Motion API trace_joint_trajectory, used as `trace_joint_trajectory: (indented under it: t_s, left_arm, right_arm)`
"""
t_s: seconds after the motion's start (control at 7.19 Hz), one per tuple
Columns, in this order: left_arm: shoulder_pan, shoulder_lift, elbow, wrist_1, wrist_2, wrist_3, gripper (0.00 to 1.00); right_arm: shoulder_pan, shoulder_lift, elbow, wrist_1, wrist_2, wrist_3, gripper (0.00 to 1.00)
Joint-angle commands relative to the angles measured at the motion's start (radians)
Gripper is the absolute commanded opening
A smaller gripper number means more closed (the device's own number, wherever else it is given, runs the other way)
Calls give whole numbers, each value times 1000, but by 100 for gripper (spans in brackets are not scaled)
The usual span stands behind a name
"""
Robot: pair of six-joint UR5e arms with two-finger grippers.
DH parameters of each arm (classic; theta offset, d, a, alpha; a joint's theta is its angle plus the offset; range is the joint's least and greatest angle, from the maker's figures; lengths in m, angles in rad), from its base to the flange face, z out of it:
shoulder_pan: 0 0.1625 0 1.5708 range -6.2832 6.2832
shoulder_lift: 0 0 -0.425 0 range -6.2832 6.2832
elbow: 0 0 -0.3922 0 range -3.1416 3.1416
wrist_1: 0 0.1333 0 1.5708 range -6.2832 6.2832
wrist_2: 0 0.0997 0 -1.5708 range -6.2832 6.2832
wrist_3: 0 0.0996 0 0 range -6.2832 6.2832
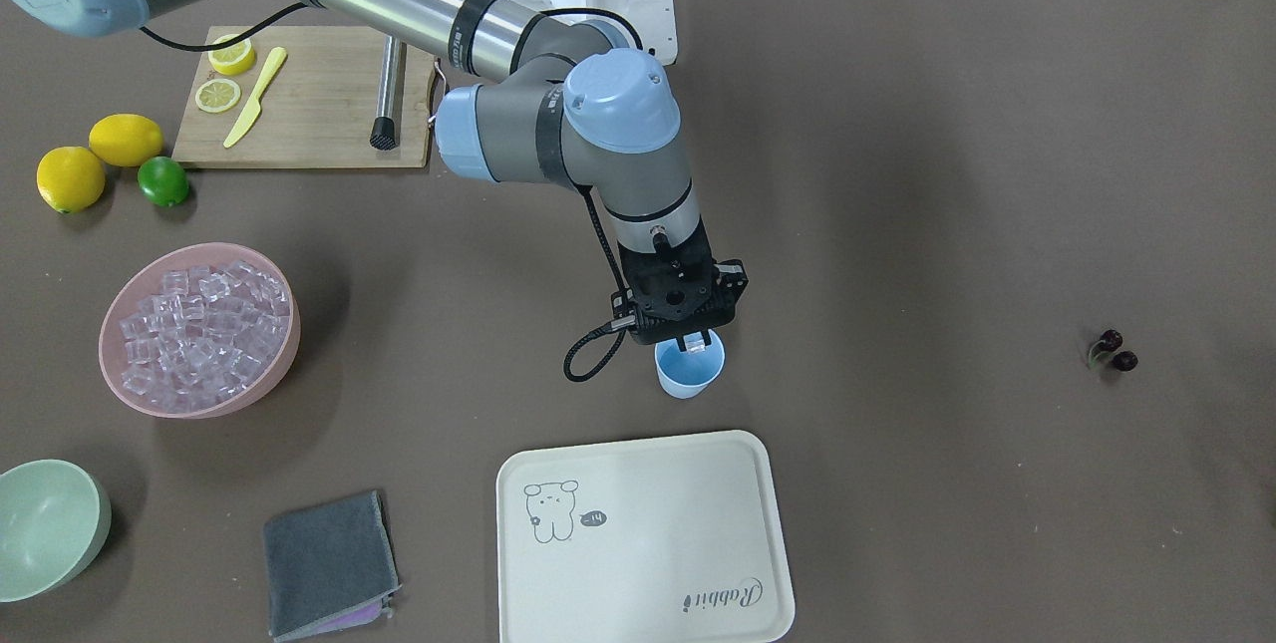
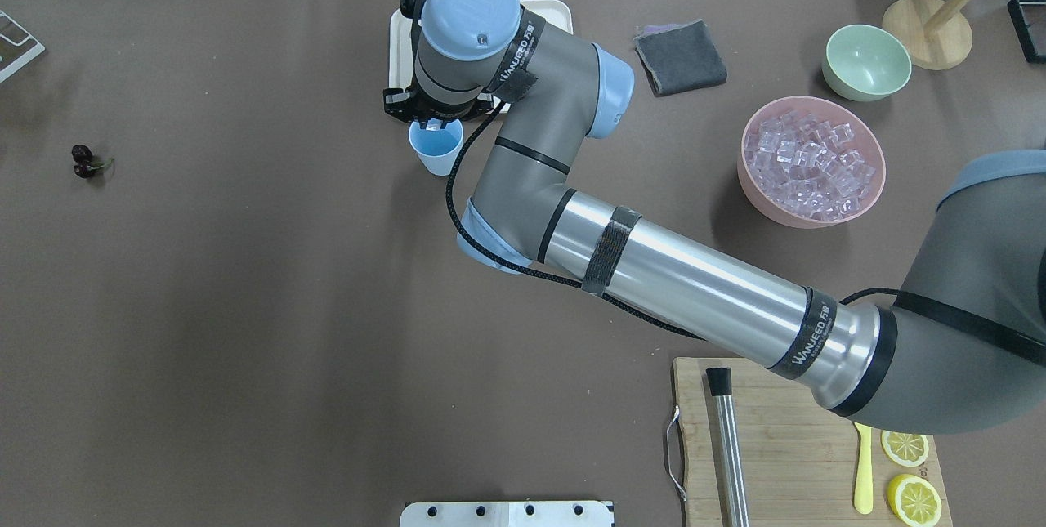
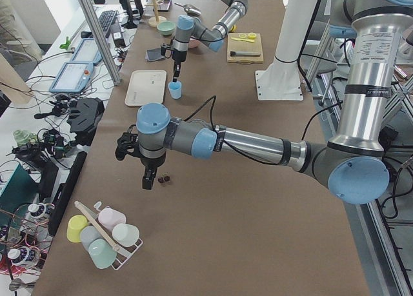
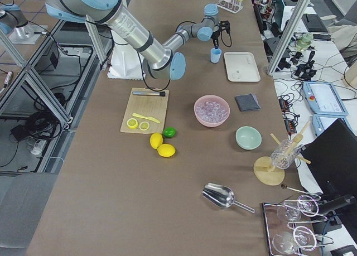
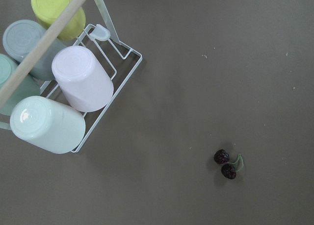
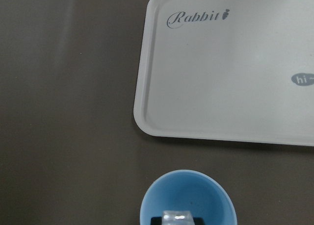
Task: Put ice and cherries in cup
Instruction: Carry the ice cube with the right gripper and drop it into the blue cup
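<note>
The light blue cup [image 1: 688, 381] stands on the brown table just beyond the tray. It also shows in the overhead view [image 2: 435, 154] and the right wrist view [image 6: 186, 198]. My right gripper [image 1: 695, 343] hangs straight over its mouth, shut on one clear ice cube [image 6: 177, 217]. Many more ice cubes [image 1: 199, 324] fill the pink bowl [image 1: 282, 359]. The cherries [image 1: 1115, 351] lie alone on the table and show in the left wrist view [image 5: 224, 163]. My left gripper [image 3: 150, 180] hovers just beside them in the exterior left view only. I cannot tell whether it is open or shut.
A cream tray [image 1: 648, 543] lies close to the cup. A grey cloth [image 1: 329, 563] and a pale green bowl [image 1: 45, 523] lie near the pink bowl. A cutting board [image 1: 309, 115], two lemons and a lime [image 1: 162, 181] lie near the robot's base. A cup rack [image 5: 73, 87] is near the cherries.
</note>
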Motion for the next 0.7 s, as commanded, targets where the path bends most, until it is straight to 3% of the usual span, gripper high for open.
trace_joint_trajectory:
  t_s: [0.0, 0.14, 0.56]
  left_arm:
    - [0, -1, 5, 0, -1, 0, 98]
    - [0, -1, 4, 0, -1, 0, 98]
    - [0, -1, 7, 0, 1, 2, 98]
  right_arm:
    - [-2, 2, -6, 26, -33, 36, 58]
    - [-4, 1, -6, 26, -36, 36, 97]
    - [39, -57, 61, -27, 8, -1, 98]
